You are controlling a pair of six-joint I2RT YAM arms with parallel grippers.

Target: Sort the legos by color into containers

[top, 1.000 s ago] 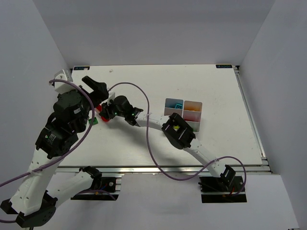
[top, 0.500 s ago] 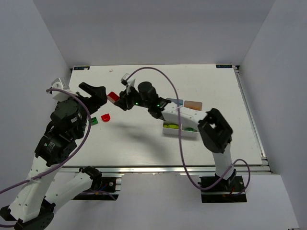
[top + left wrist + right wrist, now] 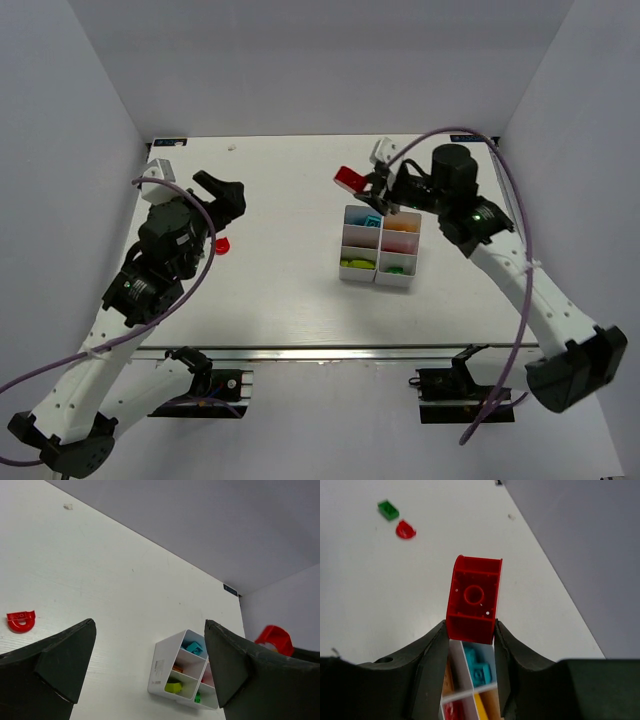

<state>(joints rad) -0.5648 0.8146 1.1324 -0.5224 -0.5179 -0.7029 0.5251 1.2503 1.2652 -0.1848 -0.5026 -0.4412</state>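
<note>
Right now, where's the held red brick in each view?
Top external: red brick just above the bins' top-left corner.
Left wrist: red brick at the right edge, up and right of the bins.
Right wrist: red brick at centre, gripped by the right hand.
Shared landmark: bins.
</note>
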